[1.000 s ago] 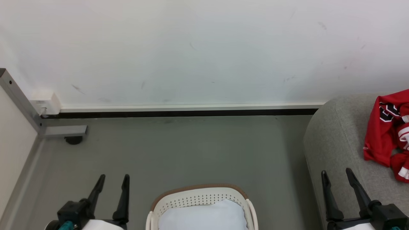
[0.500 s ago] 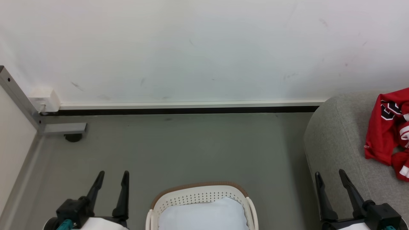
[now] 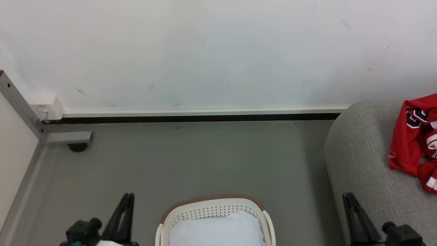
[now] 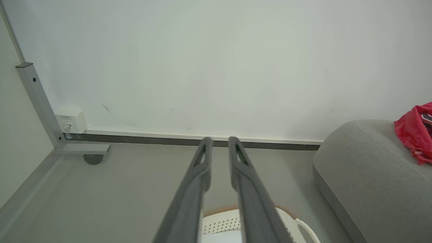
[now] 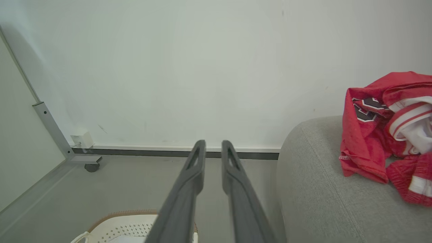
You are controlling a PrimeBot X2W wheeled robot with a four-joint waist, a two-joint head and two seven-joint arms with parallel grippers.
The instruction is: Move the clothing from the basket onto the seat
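Note:
The red clothing (image 3: 414, 136) with white bands and a dark emblem lies crumpled on the grey seat (image 3: 362, 160) at the right edge. It also shows on the seat in the left wrist view (image 4: 413, 135) and the right wrist view (image 5: 371, 141). The cream basket (image 3: 213, 206) with a brown rim stands at bottom centre with a pale blue-white cloth (image 3: 218, 230) inside. My left gripper (image 3: 127, 196) hangs left of the basket, fingers drawn nearly together on nothing. My right gripper (image 3: 348, 196) hangs by the seat's left edge, equally narrow and holding nothing.
A white wall with a dark baseboard (image 3: 198, 119) closes off the far side. At left stand a grey metal frame post with a castor (image 3: 76, 147) and a white wall box (image 3: 46, 106). Grey floor (image 3: 205, 160) spreads between the basket and the wall.
Both grippers have gone from wide open to nearly closed and have sunk lower in the head view. The clothing, basket and seat have stayed where they were.

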